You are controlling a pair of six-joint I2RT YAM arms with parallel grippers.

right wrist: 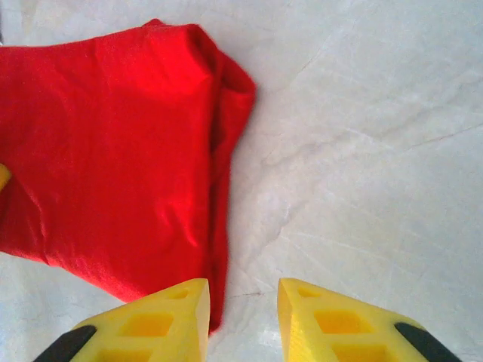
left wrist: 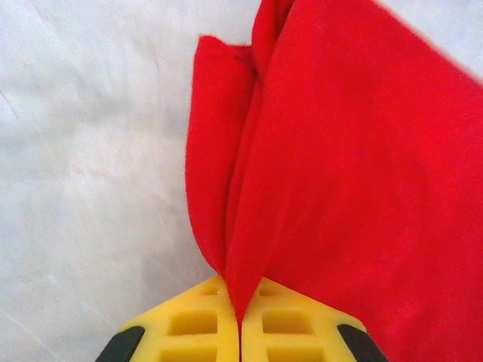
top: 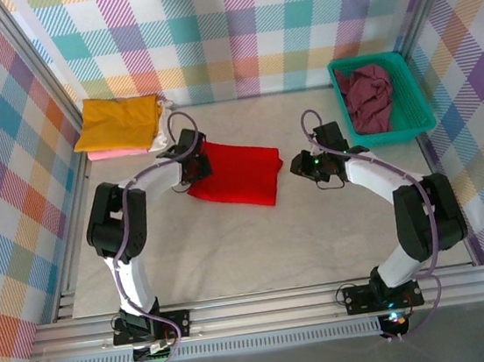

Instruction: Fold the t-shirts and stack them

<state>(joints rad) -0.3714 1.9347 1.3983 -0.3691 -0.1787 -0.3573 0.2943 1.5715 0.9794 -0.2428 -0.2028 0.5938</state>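
**Red t-shirt (top: 235, 175) folded at mid-table, left gripper (left wrist: 240, 324) clamped on it**

We count five t-shirts, one of each colour, along with one basket (top: 412, 129) and two grippers.

The red t-shirt lies folded into a flat rectangle on the table (top: 233, 253), about midway between the left and right edges and a little nearer the far edge. Its long axis runs left to right, with the right end tilted slightly toward the near edge. We cannot tell which end holds the collar.

Three more sit in a pile in the far left corner. The yellow t-shirt (top: 118, 123) is on top. The pink t-shirt (top: 106, 153) shows as a strip along the pile's near side. The white t-shirt (top: 159, 141) peeks out at the pile's right side.

The maroon t-shirt (top: 367, 95) lies crumpled inside the teal basket in the far right corner.

At the red t-shirt's left end, the left gripper has its jaws pressed together with a fold of the red cloth pinched between them. In the left wrist view the cloth rises in a ridge from that pinch.

The right gripper (right wrist: 243, 317) is at the red t-shirt's right end, its jaws apart with nothing between them. In the right wrist view one jaw overlaps the cloth's edge and the other is over bare table.
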